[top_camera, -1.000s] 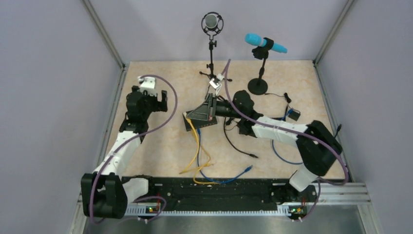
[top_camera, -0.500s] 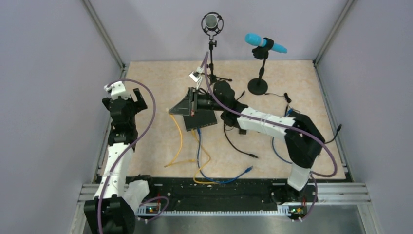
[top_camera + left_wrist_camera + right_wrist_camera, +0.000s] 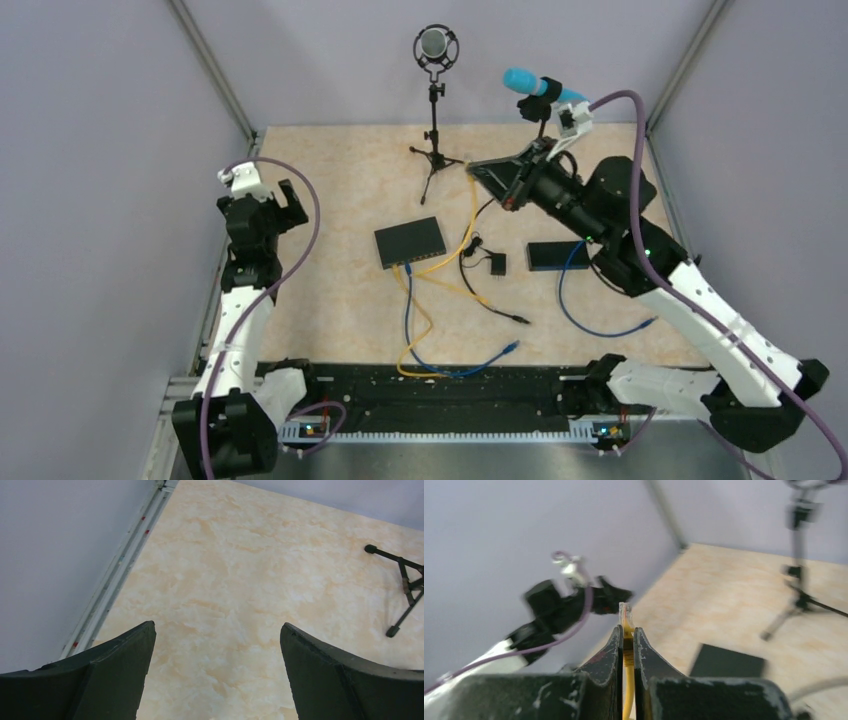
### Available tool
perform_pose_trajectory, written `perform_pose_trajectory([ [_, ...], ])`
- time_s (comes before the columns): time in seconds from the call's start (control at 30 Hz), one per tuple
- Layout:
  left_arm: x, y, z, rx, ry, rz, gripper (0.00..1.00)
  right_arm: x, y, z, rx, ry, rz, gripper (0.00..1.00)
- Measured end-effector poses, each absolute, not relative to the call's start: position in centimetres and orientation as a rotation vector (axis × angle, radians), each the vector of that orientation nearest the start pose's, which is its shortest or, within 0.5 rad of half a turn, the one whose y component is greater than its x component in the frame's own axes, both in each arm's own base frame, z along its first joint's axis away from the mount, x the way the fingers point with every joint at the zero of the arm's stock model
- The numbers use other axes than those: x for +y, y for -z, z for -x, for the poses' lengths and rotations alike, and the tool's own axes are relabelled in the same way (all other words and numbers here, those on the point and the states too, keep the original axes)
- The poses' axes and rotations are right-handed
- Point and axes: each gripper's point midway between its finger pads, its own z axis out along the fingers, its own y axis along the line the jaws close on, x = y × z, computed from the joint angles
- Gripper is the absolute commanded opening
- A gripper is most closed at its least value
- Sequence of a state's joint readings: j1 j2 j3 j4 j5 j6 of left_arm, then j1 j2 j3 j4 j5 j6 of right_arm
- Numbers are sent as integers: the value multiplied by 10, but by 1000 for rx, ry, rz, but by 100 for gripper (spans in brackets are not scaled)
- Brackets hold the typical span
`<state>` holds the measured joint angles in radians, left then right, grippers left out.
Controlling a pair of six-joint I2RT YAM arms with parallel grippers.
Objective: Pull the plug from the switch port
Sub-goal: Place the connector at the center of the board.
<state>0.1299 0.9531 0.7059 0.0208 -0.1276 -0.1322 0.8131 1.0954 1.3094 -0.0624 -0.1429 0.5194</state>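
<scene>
The switch [image 3: 411, 242] is a flat black box lying in the middle of the table. A blue cable [image 3: 408, 310] and a yellow cable run into its near edge. My right gripper [image 3: 480, 172] is raised at the back right, well away from the switch. It is shut on a yellow cable [image 3: 468, 225], and the clear plug [image 3: 625, 611] sticks out past my fingertips, free in the air. The switch shows blurred in the right wrist view [image 3: 726, 662]. My left gripper [image 3: 216, 627] is open and empty over bare table at the far left [image 3: 265, 205].
A tripod microphone stand [image 3: 436, 150] stands at the back centre. A turquoise microphone [image 3: 540, 88] is behind my right gripper. A second black box [image 3: 558, 255] with a blue cable [image 3: 590, 322] and a small black adapter [image 3: 497, 263] lie right of the switch.
My right gripper has swung up and to the right, away from the switch, carrying the yellow plug. The switch still lies flat. The left arm has moved further left.
</scene>
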Motion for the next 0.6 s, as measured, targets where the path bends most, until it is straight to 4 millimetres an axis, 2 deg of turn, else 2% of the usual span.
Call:
perform_pose_trajectory([
  [0.1, 50, -228, -354, 1789, -47, 276, 99, 250, -436, -255, 1609, -956, 181, 0],
  [0.17, 43, -227, -357, 1799, -5, 245, 99, 222, -408, -274, 1705, -827, 96, 0],
  [0.3, 27, -224, -361, 1815, 78, 181, 99, 182, -330, -298, 1956, -653, -2, 0],
  [0.4, 18, -225, -362, 1815, 123, 146, 99, 174, -277, -302, 2144, -615, -15, 0],
  [0.6, 2, -230, -362, 1803, 209, 74, 99, 195, -196, -319, 2404, -608, 46, 0],
])
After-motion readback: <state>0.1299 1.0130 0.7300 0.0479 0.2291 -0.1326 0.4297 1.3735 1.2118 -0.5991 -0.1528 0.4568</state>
